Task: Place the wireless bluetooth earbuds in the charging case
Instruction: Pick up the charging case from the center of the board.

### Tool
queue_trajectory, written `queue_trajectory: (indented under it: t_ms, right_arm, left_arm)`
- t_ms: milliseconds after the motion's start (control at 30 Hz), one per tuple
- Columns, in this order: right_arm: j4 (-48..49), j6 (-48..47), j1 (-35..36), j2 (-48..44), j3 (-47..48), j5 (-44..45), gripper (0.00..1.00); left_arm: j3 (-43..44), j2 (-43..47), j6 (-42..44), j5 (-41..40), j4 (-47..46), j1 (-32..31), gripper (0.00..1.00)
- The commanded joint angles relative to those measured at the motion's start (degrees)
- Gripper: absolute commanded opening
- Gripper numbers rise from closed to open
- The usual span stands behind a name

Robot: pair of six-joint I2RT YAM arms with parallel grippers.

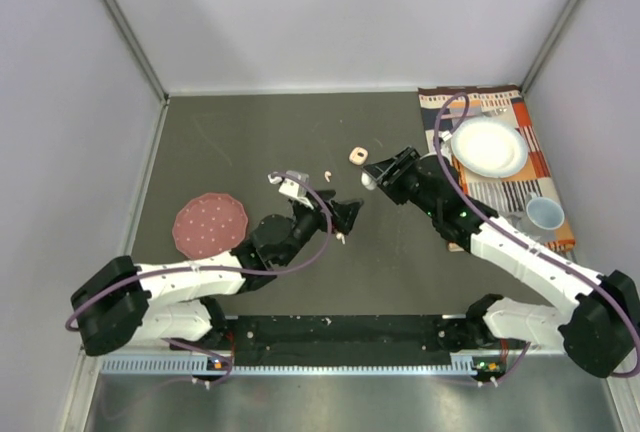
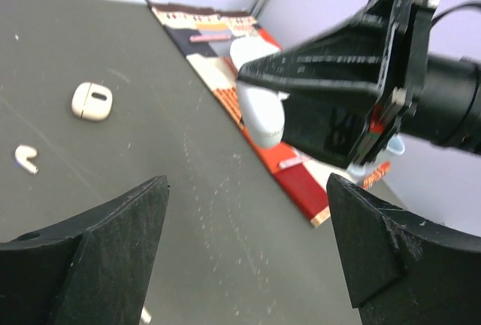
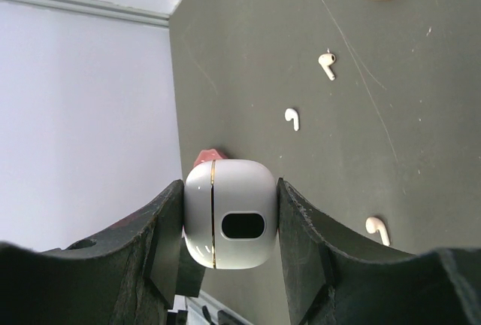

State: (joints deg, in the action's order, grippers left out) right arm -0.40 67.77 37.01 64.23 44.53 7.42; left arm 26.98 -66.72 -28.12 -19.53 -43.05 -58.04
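While the R gripper (image 1: 377,176) is clamping the white case (image 3: 229,223) up off the table (image 1: 250,142), the L gripper (image 2: 246,189) is hanging wide open & empty just opposite it. The earbuds (image 3: 326,65) are lying loose on the table, none in a case; a 2nd case (image 2: 92,101) is sitting nearby. Prob. the case-presenting step. Lid looks shut, so next it's needing opening, then L pinching one tiny bud.
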Motion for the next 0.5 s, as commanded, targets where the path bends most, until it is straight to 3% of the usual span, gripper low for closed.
queue_trajectory:
  t_ms: [0, 467]
  right_arm:
    - [2.42, 1.23, 0.6, -2.53, -0.5, -0.12, 0.22]
    - [4.27, 1.31, 0.6, -2.53, -0.41, -2.67, 0.22]
  left_arm:
    - [4.82, -3.06, 1.13, -2.53, -10.04, -0.58, 0.92]
    - [8.17, -10.71, 0.08, -4.9, -11.44, -1.64, 0.87]
